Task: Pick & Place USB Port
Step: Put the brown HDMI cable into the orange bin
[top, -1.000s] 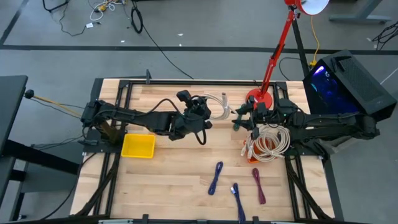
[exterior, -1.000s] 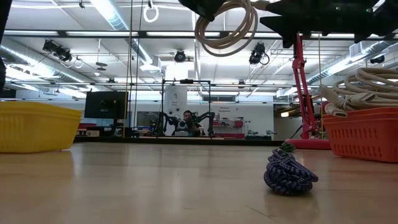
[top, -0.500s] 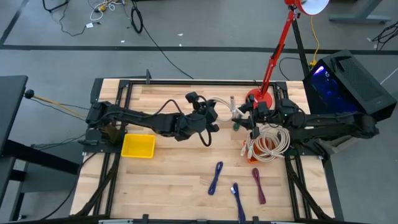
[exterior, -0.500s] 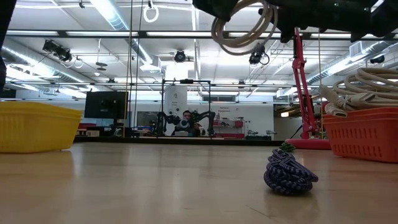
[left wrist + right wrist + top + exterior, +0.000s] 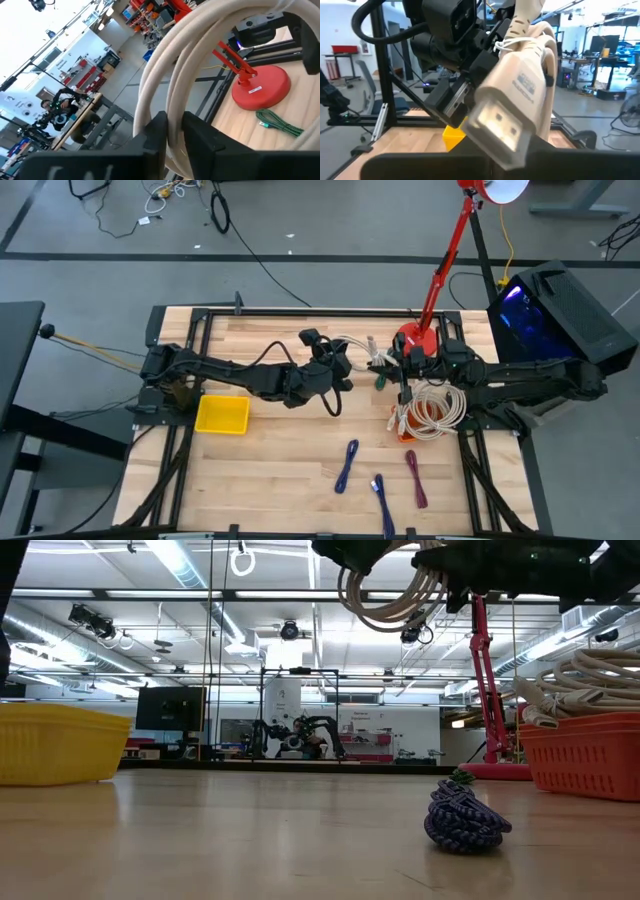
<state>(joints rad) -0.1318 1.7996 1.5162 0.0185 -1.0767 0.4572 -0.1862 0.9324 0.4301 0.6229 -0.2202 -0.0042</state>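
Cream-coloured coiled USB cable (image 5: 352, 346) held aloft above the far middle of the table, between both arms, seen hanging at the top of the low view (image 5: 385, 600). Left gripper (image 5: 340, 360) opening on the coil, strands still between its dark fingers (image 5: 160, 131). Right gripper (image 5: 385, 363) now against the cable's connector end, closer than half a second ago; plug (image 5: 507, 122) lying right at its fingers; firm grasp not confirmable from the pictures. Coil shifted slightly toward the right arm since a second ago. Orange basket of pale cables (image 5: 425, 412) unmoved beside the right arm. Yellow plastic bin (image 5: 222, 414) unmoved at the left. Purple cable bundle (image 5: 462, 817) unchanged on the wooden table (image 5: 280, 470).
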